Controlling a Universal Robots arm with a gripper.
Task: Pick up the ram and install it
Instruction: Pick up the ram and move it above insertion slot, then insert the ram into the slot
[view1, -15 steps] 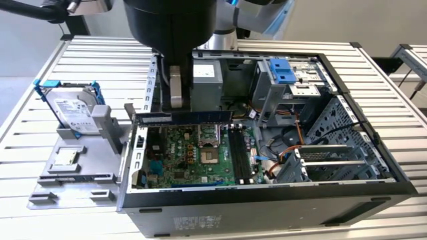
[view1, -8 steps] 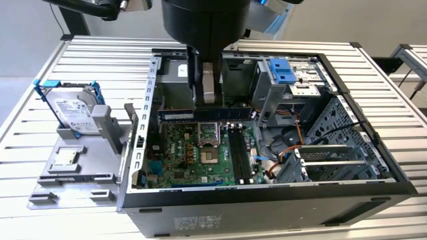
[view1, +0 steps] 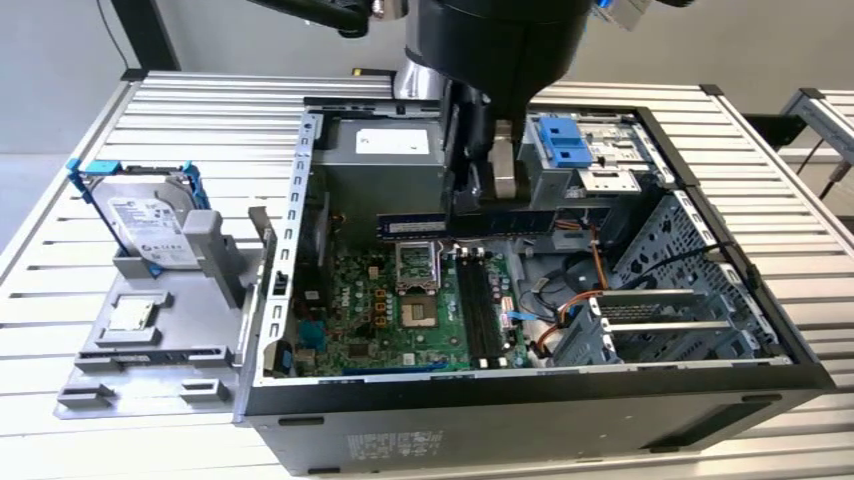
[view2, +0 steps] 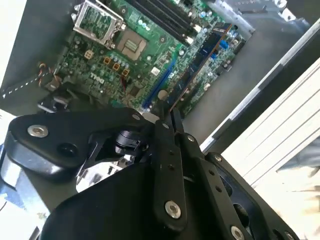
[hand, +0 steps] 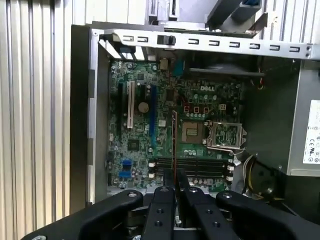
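The ram is a thin blue stick held level above the motherboard inside the open computer case. My gripper comes down from above and is shut on the stick near its middle. In both wrist views the ram shows edge-on, running away from the fingertips: ram beyond my gripper, and ram beyond my gripper. The black memory slots lie below it, beside the processor socket. These slots run crosswise to the held stick.
A power supply and a light-blue drive bracket fill the case's far end. Orange and black cables lie at the exterior view's right of the slots. A hard drive in a blue frame stands on a grey fixture outside the case.
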